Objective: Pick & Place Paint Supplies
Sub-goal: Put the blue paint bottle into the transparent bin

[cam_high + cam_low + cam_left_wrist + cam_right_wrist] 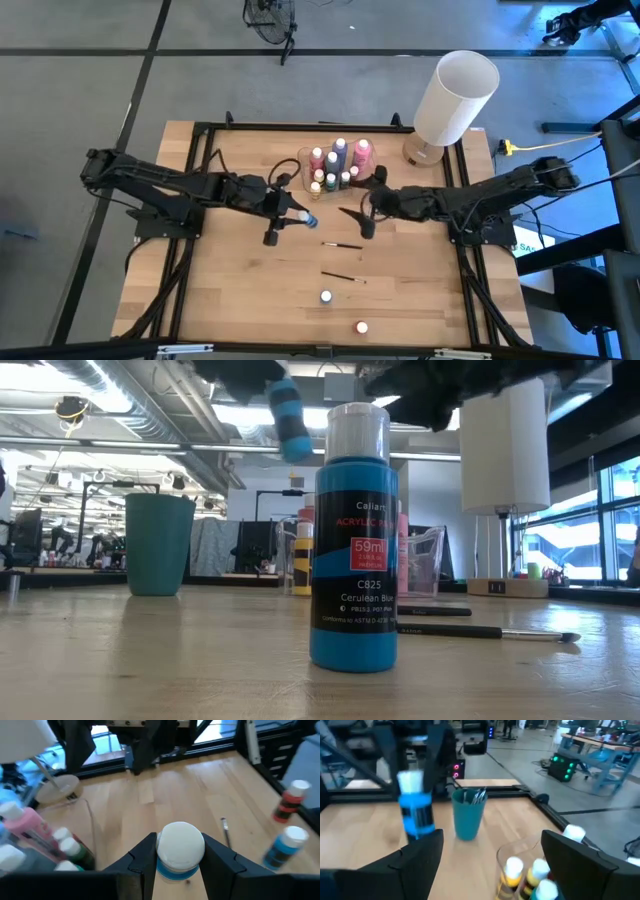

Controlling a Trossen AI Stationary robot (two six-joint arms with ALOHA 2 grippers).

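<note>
A blue paint bottle (305,217) with a white cap (180,845) hangs above the table's middle, with my left gripper (298,214) shut on it. My right gripper (358,218) stands open just to its right, above the wood, with nothing between its fingers (420,857). Behind both, a clear container (335,165) holds several paint bottles, pink, purple and small white-capped ones. A teal cup (468,815) with brushes in it stands beside the container. Two brushes (342,245) (342,276) lie on the table, and a blue bottle (326,297) and a red one (361,327) stand near the front edge. My left gripper pinches the blue bottle by its white cap (175,870) between its two fingers (145,857). The fingers come from the table's left, slanting a little downward. The bottle is lifted clear of the table, cap up and tilted, its lower end (296,450) hanging free.
A big white cylindrical lamp (455,95) stands at the back right corner. A black frame (200,128) runs around the table's edges. Bare wood lies between the two grippers and the front edge, apart from the brushes and the two standing bottles.
</note>
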